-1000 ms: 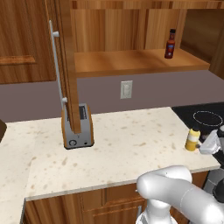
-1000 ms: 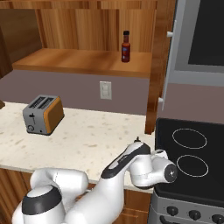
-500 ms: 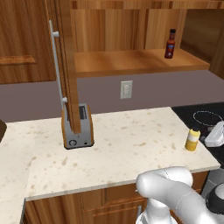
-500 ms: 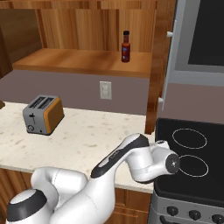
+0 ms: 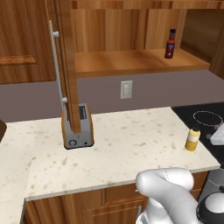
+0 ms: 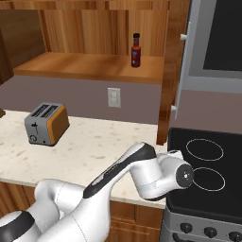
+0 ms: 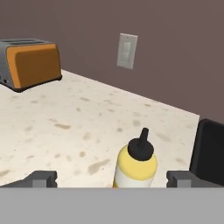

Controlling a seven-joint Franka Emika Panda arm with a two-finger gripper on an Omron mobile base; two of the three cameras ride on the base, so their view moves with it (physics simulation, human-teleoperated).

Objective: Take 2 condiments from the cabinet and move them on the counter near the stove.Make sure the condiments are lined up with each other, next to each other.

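The yellow squeeze bottle stands upright on the beige counter, near the edge of the black stove. My gripper is open, and its two fingertips are drawn back from the bottle. From the left base view the yellow bottle stands by the counter's right end, beside the stove. The dark red sauce bottle stands on the cabinet shelf. It shows as the red bottle in the right base view, where my arm hides the yellow one.
A silver and orange toaster sits at the back left of the counter, below the open cabinet door with its bar handle. A wall outlet is behind. The stove lies to the right.
My hand has drawn back from the yellow bottle toward the stove side. The bottle stays where it stood on the counter, and the red bottle has not moved.
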